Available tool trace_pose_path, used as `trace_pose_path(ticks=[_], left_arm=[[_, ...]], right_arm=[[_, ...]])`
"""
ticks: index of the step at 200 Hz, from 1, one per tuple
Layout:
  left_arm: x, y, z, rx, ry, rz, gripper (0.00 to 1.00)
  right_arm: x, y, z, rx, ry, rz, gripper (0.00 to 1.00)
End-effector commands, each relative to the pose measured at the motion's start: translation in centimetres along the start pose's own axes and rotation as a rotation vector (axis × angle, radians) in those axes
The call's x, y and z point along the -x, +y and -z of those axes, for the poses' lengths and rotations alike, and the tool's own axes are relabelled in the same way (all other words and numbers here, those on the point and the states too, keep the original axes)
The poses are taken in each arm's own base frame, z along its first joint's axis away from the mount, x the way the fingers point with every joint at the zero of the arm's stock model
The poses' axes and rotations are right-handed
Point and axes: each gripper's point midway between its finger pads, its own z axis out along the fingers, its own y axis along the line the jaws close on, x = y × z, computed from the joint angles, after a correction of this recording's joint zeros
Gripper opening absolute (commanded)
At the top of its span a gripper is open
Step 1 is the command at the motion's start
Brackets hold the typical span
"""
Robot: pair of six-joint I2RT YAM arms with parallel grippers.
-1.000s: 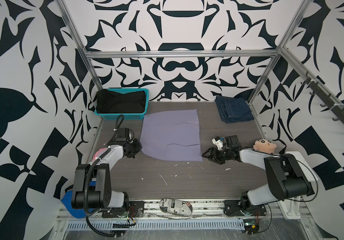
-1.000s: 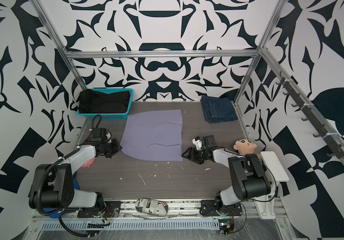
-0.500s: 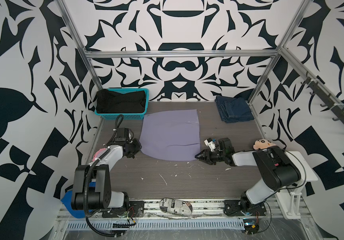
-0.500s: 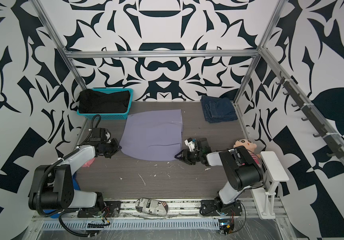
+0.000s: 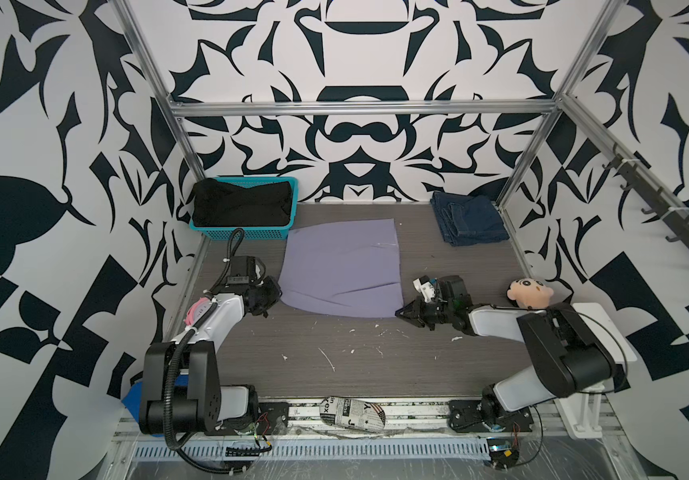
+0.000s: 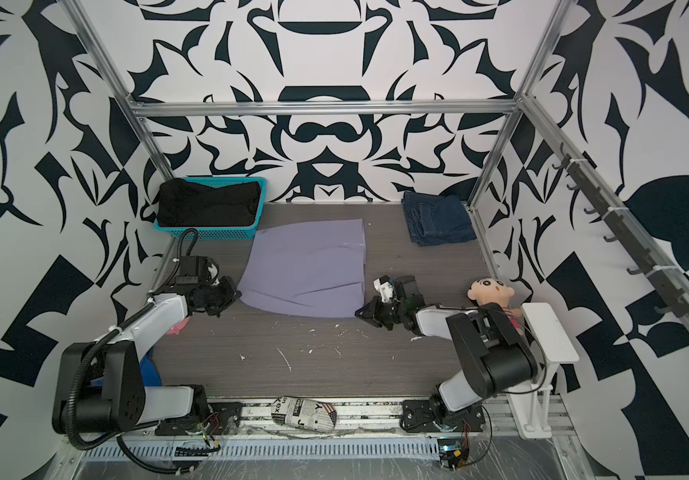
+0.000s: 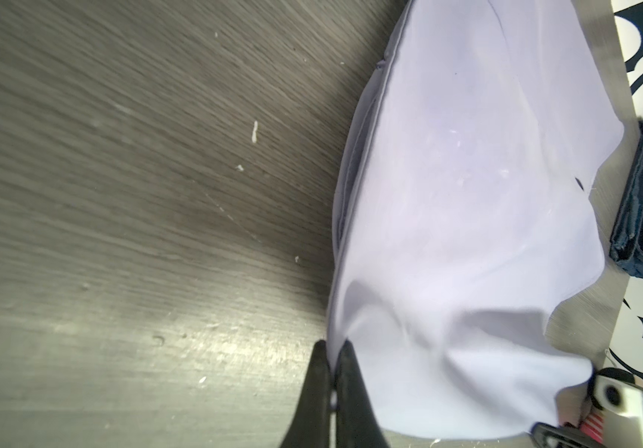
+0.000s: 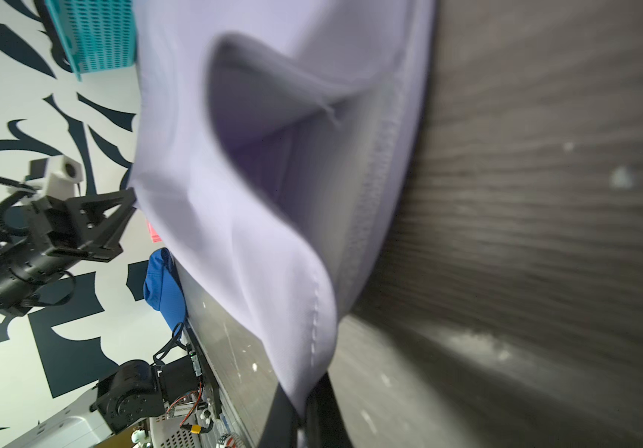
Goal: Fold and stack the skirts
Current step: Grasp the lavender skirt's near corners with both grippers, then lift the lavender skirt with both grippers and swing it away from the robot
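Note:
The pale lavender skirt (image 5: pixel 340 268) (image 6: pixel 305 270) lies spread flat mid-table. My left gripper (image 5: pixel 278 293) (image 7: pixel 333 364) is shut on its near left corner, cloth pinched between the black fingers. At the near right corner my right gripper (image 5: pixel 400 312) (image 8: pixel 304 407) is shut on the hem, and the cloth (image 8: pixel 234 194) bulges up slightly there. The dark blue denim skirt (image 5: pixel 469 220) (image 6: pixel 438 220) sits folded at the back right. The black skirt (image 5: pixel 243 203) fills the teal basket (image 5: pixel 247 234) at the back left.
A plush doll (image 5: pixel 528 291) and a white stand (image 5: pixel 596 332) are by the right arm. A newspaper-print bundle (image 5: pixel 353 411) lies on the front rail. Bright blue cloth (image 8: pixel 163 283) hangs off the left edge. White scraps dot the table's front half.
My right gripper slid left to the lavender skirt's near right corner and shut on it. The left gripper kept its hold and place.

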Motion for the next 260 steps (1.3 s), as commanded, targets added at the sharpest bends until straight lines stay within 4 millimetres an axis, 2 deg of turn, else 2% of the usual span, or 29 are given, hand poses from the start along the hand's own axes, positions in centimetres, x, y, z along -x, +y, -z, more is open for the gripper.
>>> trace_pose_path(ticks=[1, 12, 15, 53, 81, 105, 142, 165, 180, 203, 214, 236, 260], left_arm=[[0.7, -1.1, 1.7, -0.02, -0.019, -0.012, 0.0], [1.3, -1.9, 2.3, -0.031, -0.024, -0.015, 0.0], [1.7, -2.5, 3.2, -0.05, -0.049, -0.024, 0.0], [4.5, -7.5, 7.9, -0.155, -0.104, -0.078, 0.0], [6.8, -11.6, 12.8, -0.232, -0.174, -0.127, 0.0], [8.2, -14.1, 17.1, -0.262, -0.245, -0.175, 0.0], [8.9, -16.3, 22.6, -0.283, -0.328, -0.22, 0.0], [8.4, -18.0, 26.2, -0.358, -0.382, -0.243, 0.0], [7.6, -18.6, 27.8, -0.403, -0.393, -0.239, 0.0], [5.9, -18.9, 28.5, -0.46, -0.36, -0.237, 0.0], [4.9, -18.4, 27.8, -0.457, -0.314, -0.225, 0.0], [4.2, -17.7, 26.3, -0.452, -0.265, -0.217, 0.0], [4.0, -17.3, 24.0, -0.467, -0.229, -0.213, 0.08]], right_arm=[[2.6, 4.0, 2.4, 0.031, -0.074, 0.107, 0.0], [3.5, 6.0, 3.4, 0.043, -0.093, 0.153, 0.0], [3.7, 6.5, 3.7, 0.045, -0.097, 0.164, 0.0], [6.8, 13.6, 7.2, 0.097, -0.163, 0.302, 0.0], [9.5, 17.9, 11.0, 0.132, -0.248, 0.341, 0.0], [11.0, 21.7, 14.9, 0.149, -0.334, 0.397, 0.0], [11.0, 25.3, 19.9, 0.171, -0.429, 0.469, 0.0], [9.5, 26.9, 22.0, 0.178, -0.456, 0.52, 0.0], [8.1, 27.3, 22.8, 0.182, -0.461, 0.535, 0.0], [6.3, 27.4, 23.9, 0.178, -0.466, 0.554, 0.0], [5.7, 27.3, 24.2, 0.173, -0.47, 0.555, 0.0], [5.6, 26.8, 24.1, 0.164, -0.477, 0.546, 0.0], [6.2, 26.1, 23.4, 0.164, -0.482, 0.525, 0.0]])
